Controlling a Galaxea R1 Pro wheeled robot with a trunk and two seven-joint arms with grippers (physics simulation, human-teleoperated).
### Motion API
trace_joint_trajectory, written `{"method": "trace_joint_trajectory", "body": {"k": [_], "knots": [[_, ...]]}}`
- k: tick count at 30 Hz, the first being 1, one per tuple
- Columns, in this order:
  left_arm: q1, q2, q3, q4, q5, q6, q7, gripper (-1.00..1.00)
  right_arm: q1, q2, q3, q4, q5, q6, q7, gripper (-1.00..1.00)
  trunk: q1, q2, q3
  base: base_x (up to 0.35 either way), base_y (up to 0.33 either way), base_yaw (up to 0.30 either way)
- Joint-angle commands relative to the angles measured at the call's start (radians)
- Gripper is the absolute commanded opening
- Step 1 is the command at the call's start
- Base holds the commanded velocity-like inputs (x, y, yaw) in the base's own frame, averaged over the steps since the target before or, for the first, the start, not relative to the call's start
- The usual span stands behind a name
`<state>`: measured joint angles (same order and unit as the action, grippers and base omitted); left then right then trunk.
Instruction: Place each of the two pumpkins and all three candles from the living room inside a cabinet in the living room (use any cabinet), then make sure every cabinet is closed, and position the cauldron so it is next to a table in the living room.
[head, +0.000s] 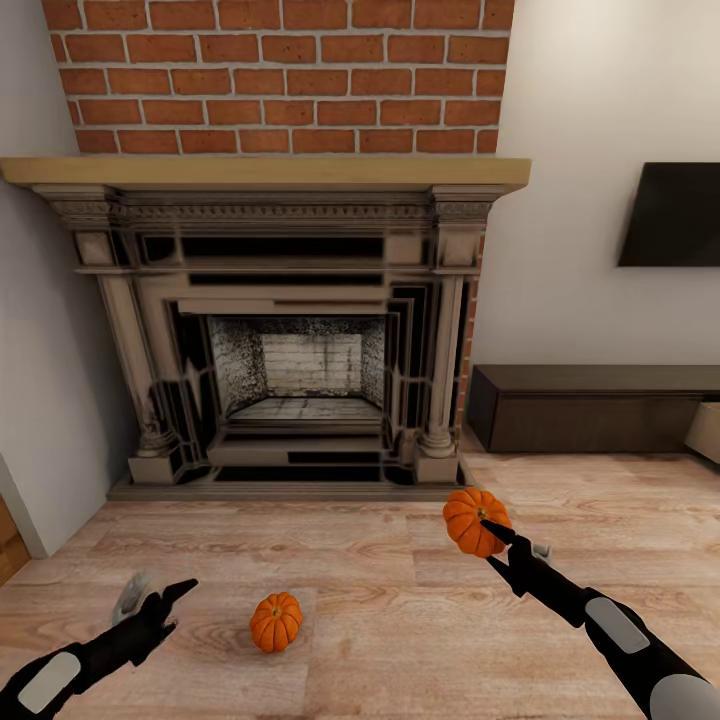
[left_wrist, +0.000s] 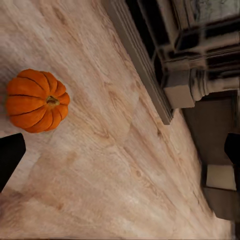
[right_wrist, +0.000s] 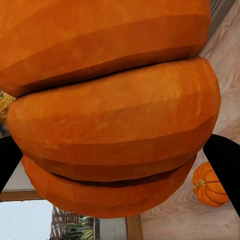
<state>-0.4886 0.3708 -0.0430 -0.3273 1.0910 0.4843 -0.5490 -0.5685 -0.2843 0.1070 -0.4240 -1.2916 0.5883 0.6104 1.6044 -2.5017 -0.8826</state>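
- Living room, wood floor (head: 400, 640), brick fireplace (head: 290, 330) ahead.
- My right gripper (head: 497, 530) is clamped on one pumpkin (head: 474, 520), lifted off the floor.
- My left gripper (head: 160, 605) is spread apart, holding nothing; second pumpkin (head: 276, 621) on the floor just beside it.
- Cabinet (head: 590, 405) beyond my right gripper — one drawer looks open.
- Judgement: early — nothing stored yet.

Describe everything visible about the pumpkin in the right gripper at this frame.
The held pumpkin is small, squat and bright orange with smooth rounded ribs; a short stem can be seen on it. It sits clamped in the right gripper, lifted clear of the wooden floor in front of the fireplace hearth. In the right wrist view its ribbed side looms close between the two dark fingers. Nothing else touches it; the second pumpkin lies apart on the floor.
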Motion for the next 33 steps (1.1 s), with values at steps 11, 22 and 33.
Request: {"method": "trace_joint_trajectory", "body": {"k": [11, 22, 33], "knots": [[-0.001, 0.022, -0.001, 0.074, 0.032, 0.132, -0.189, 1.0, -0.001, -0.002, 0.005, 0.0, -0.008, 0.005, 0.008, -1.0, 0.0, 0.0, -0.001, 0.0, 0.0, 0.0], [-0.001, 0.022, -0.012, 0.074, 0.021, 0.127, -0.262, 1.0, -0.001, -0.003, 0.005, -0.001, -0.007, 0.005, 0.009, -1.0, 0.0, 0.0, -0.001, 0.0, 0.0, 0.0], [0.004, 0.026, -0.011, 0.074, 0.021, 0.116, -0.264, 1.0, -0.001, -0.003, 0.006, -0.004, -0.008, 0.008, 0.016, -1.0, 0.001, -0.001, -0.009, 0.0, 0.0, 0.0]]}}
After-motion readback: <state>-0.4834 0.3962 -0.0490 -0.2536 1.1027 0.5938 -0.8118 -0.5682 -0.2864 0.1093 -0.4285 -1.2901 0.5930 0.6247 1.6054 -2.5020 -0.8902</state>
